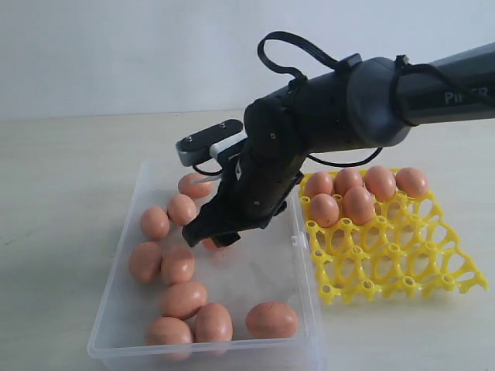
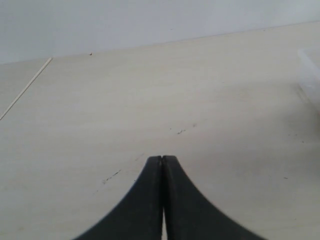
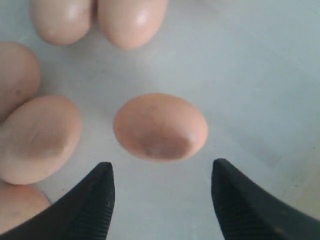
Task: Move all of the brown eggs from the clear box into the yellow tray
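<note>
The right end effector [image 3: 162, 165] is partly open and holds nothing. It hangs low in the box [image 1: 255, 270] with a finger on each side of one egg [image 3: 160, 126] that lies alone, so I think it wants to grab that one without bumping the other eggs [image 1: 183, 298] bunched along one side, while six more sit in the tray [image 1: 387, 263] just beside the box. The left end effector [image 2: 162, 159] is shut tight on nothing over the pale, smooth counter [image 2: 150, 90], likely to keep out of the way, and a plain light wall [image 1: 116, 54] stands behind.
</note>
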Available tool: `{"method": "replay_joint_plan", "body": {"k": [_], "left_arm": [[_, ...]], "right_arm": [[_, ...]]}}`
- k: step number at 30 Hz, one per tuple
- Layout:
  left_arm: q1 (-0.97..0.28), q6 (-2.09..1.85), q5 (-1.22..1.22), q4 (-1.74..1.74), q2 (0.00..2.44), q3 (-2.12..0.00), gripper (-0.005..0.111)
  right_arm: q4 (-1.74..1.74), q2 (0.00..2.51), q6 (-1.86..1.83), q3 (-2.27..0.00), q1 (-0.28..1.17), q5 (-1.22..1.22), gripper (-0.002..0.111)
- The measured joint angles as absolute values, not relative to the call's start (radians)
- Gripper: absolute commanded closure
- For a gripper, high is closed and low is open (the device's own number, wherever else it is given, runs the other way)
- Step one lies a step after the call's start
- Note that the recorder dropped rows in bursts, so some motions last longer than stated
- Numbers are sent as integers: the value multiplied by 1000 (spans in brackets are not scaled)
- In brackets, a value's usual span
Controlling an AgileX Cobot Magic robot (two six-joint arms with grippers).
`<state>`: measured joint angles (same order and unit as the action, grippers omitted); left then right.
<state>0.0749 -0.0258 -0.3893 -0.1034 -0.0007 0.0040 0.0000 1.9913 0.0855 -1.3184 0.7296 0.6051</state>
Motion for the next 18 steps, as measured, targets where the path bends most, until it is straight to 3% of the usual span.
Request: {"method": "replay_joint_plan", "body": {"k": [7,18], "left_arm": [[75,-26,-389,-103,-1,4,107],[75,-26,-389,-103,-1,4,107]], "right_arm": [[163,1991,129,-1318,641,526,52],[407,2049,101,-1318,626,347,52]]}}
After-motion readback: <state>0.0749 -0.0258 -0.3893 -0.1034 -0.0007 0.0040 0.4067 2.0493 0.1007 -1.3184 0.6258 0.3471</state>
